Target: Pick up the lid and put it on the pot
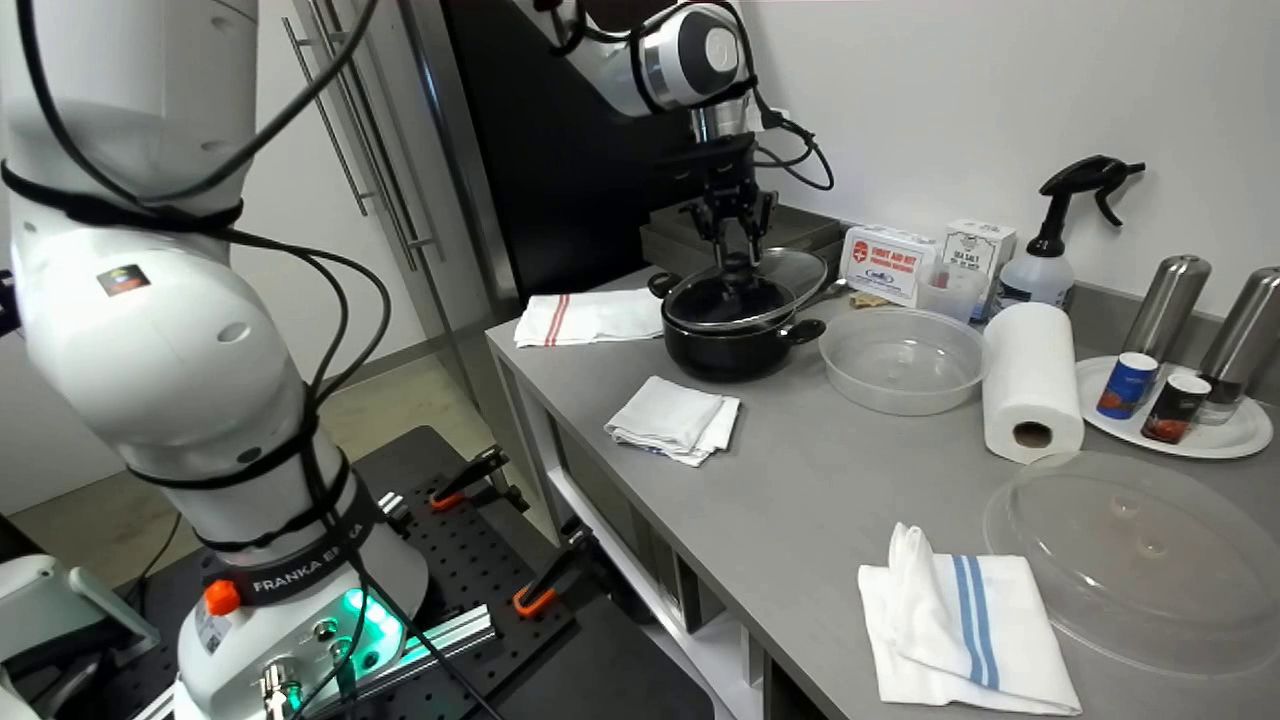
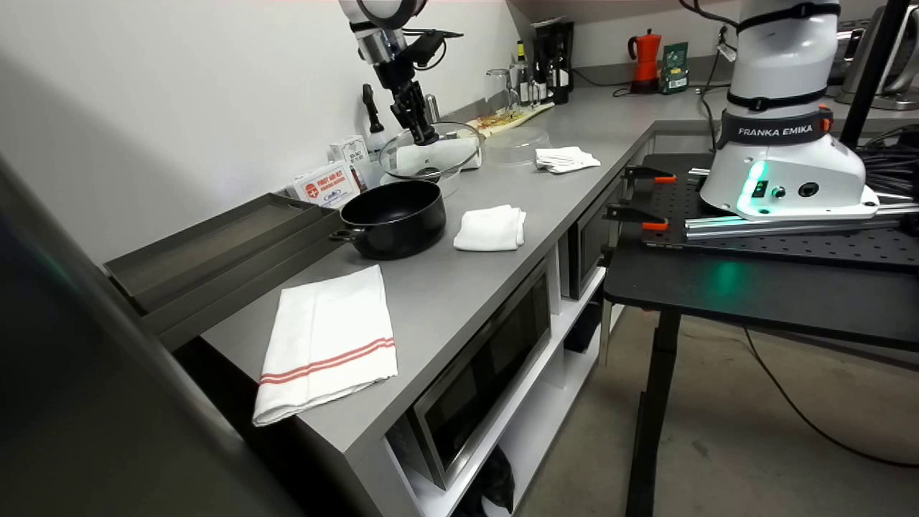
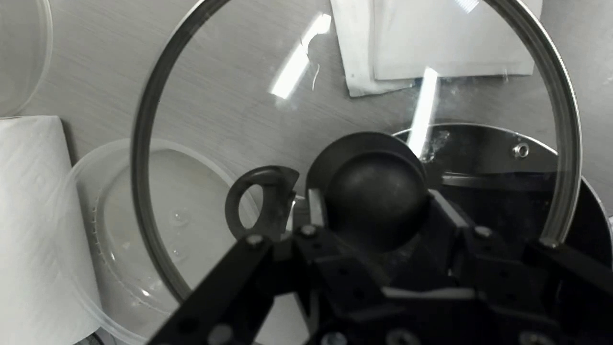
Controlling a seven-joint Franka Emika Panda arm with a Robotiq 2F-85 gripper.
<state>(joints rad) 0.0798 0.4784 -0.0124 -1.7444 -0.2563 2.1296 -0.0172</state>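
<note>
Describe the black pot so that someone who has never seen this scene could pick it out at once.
Start from the grey counter. In an exterior view, towards its far end, the pot stands between a red-striped towel and a clear bowl. It is solid black with a short handle on each side, whereas the towel is white and the bowl see-through.

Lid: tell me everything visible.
The lid is round and clear like glass, with a metallic rim and round black knob. The gripper holds it by the knob, raised off the counter and apparently tilted. In the wrist view it overlaps part of the pot but isn't seated; whether they touch is unclear.
</note>
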